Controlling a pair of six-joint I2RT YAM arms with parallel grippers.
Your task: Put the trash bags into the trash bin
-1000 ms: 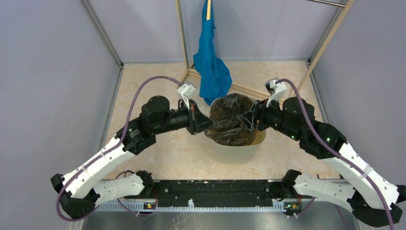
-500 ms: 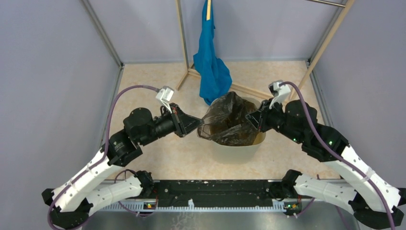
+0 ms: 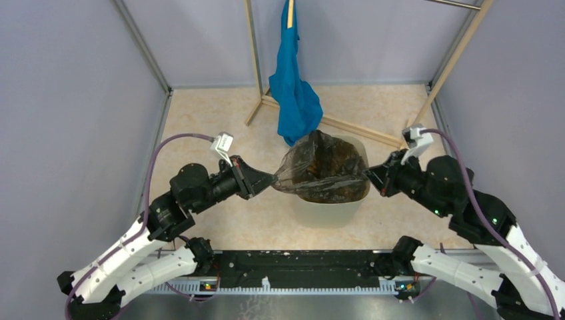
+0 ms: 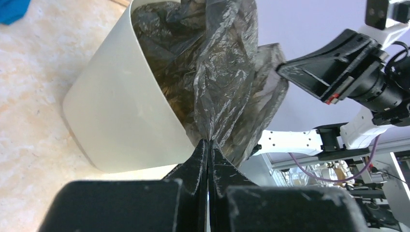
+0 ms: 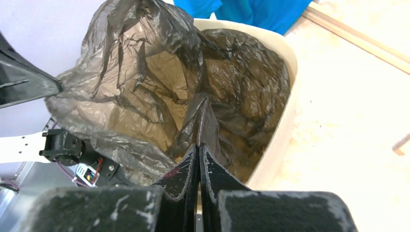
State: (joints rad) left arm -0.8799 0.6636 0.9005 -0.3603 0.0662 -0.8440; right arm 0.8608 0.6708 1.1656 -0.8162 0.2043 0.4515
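Stretching between the 2 claws, the dark see-through trash bag (image 3: 323, 170) sits across the mouth of the cream trash bin (image 3: 326, 212). Its lower part is down inside the bin and its left portion is drawn out past the left rim in a taut point. The left claw (image 3: 272, 179) is pinched tight on that point, just outside the bin's left wall; the wrist view shows the fingers (image 4: 196, 162) pressed together with film fanning up from between them. The right claw (image 3: 368, 177) is likewise clamped on a fold of the bag at the right rim, its tips together over the bin's edge. The bin stands upright on the beige desk (image 3: 220, 133). Just behind its far rim hangs a blue cloth (image 3: 293, 93), and the wooden rack (image 3: 353, 128) has a rail lying close behind. Desk surface shows on both sides out to the grey side panels (image 3: 66, 120).
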